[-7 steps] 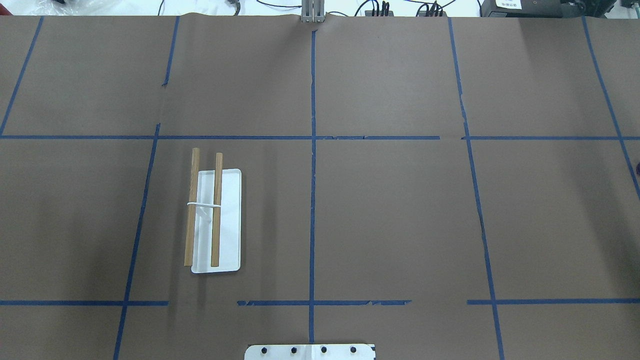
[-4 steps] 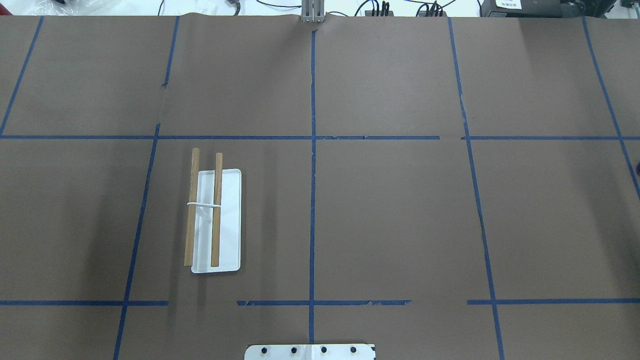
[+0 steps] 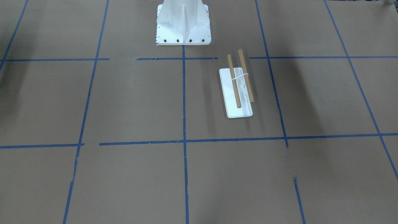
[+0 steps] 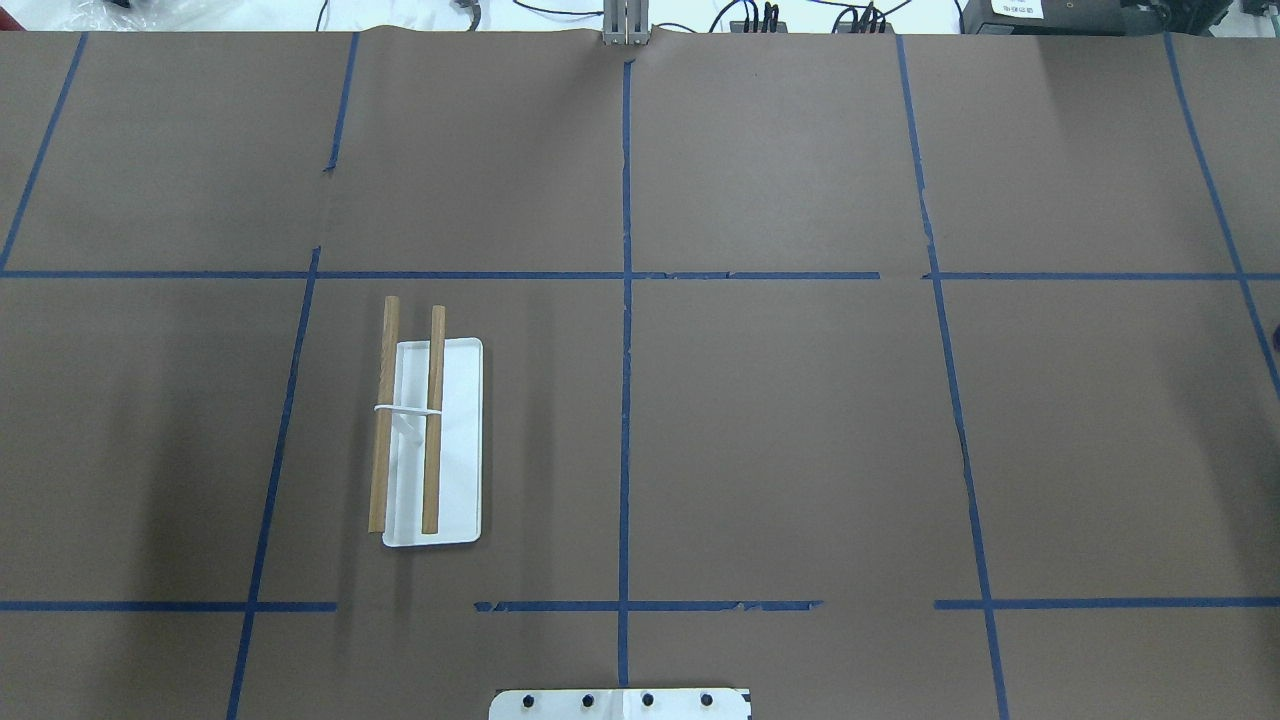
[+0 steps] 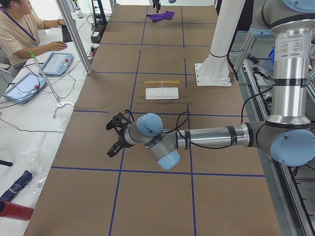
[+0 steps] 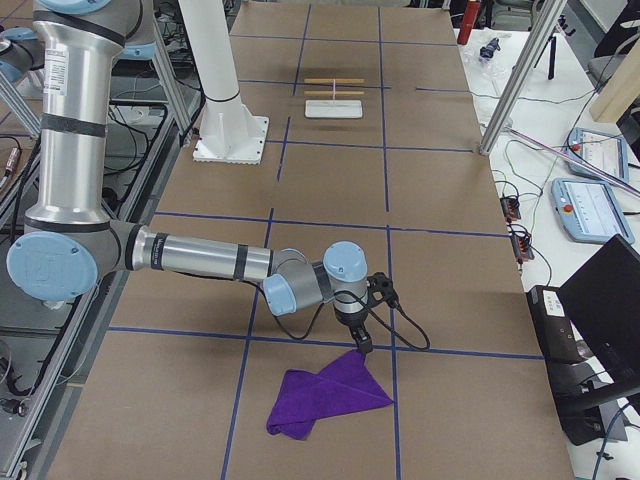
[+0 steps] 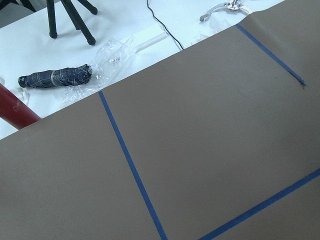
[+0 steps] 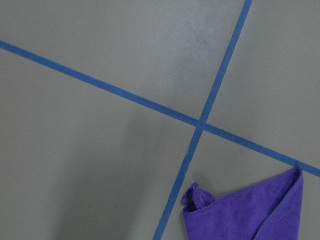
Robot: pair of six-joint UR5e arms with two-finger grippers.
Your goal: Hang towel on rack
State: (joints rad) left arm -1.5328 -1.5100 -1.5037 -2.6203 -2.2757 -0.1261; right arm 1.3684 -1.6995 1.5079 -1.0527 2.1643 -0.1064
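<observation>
The purple towel (image 6: 325, 400) lies crumpled on the brown paper at the table's right end; it also shows in the exterior left view (image 5: 164, 15) and in the right wrist view (image 8: 250, 212). The rack (image 4: 440, 440), a white base with two wooden dowels joined by a white band, stands bare on the table's left half (image 3: 236, 93). My right gripper (image 6: 362, 345) points down just above the towel's upper corner; it is open. My left gripper (image 5: 110, 140) hovers over the table's left end, far from the rack; it is open.
The white bolted pedestal (image 3: 183, 25) stands at the robot's edge of the table. An operator (image 5: 19, 29) sits with tablets (image 5: 54, 63) beside the table. A folded umbrella (image 7: 55, 77) and a red object (image 7: 15, 112) lie past the table's left end.
</observation>
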